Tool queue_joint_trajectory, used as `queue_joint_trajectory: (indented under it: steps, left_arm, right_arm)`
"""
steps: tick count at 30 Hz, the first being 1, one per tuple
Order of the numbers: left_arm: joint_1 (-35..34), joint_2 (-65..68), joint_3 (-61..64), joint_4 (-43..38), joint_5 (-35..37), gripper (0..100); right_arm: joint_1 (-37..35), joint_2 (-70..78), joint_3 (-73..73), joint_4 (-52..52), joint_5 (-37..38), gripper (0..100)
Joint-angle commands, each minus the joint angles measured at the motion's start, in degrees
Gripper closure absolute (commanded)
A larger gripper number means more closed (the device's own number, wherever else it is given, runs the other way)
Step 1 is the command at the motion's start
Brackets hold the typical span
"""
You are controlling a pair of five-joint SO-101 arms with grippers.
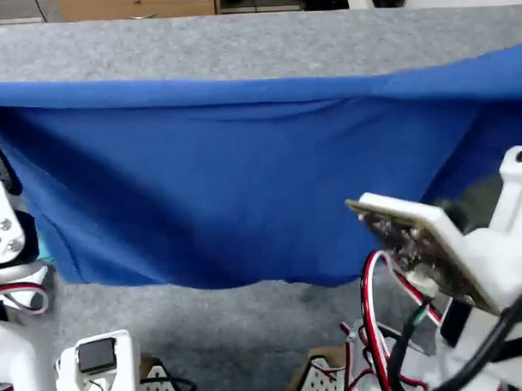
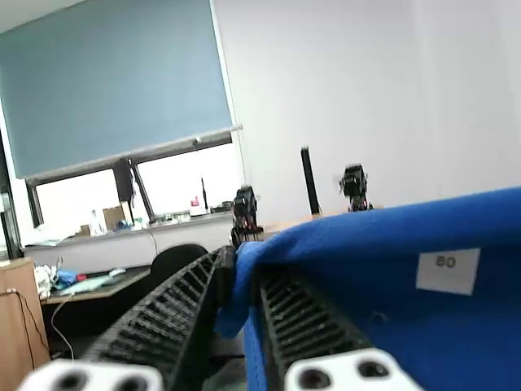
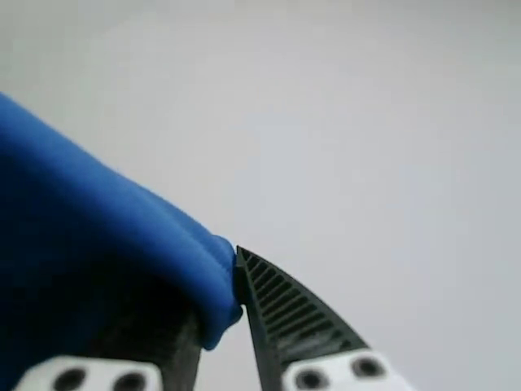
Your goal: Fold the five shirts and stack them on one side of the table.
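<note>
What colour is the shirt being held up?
The fabric shirt is solid blue, clearest in the high view.

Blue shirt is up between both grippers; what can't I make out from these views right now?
- High view: the blue shirt hides the table behind it; anything lying there cannot be told.
- High view: an arm covers the shirt's lower right part.
- Left wrist view: cloth in the left gripper hides how deep the pinch sits.
- Right wrist view: cloth covers one side of the right gripper.

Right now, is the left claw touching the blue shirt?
Touching. The left wrist view shows a fold of the blue shirt pinched between the ridged fingers of the left gripper.
</note>
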Motion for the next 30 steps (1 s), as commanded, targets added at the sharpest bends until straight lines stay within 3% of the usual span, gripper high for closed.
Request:
queue_joint_trajectory:
  steps: [1, 11, 18, 24, 30]
  left_arm:
    - [-0.7, -0.1, -0.1, -2.6, -0.4, 98]
    - [-1.0, -1.1, -1.9, -2.0, -0.4, 98]
    - [-0.9, -4.4, -1.9, 2.6, -0.6, 98]
    - [-0.5, -3.9, 10.5, 2.6, -9.5, 98]
    - [2.5, -3.8, 29.6, -2.5, -19.2, 98]
  right_arm:
    - [2.2, -1.5, -0.2, 2.6, 0.6, 99.6]
    - [2.2, -8.5, -0.3, 4.1, 0.7, 99.6]
    - [2.0, -8.2, 0.7, 4.7, 0.7, 99.6]
    - [1.6, -3.3, 12.0, 4.5, 0.8, 99.6]
    - [-9.0, -0.9, 28.6, 4.4, 3.2, 99.6]
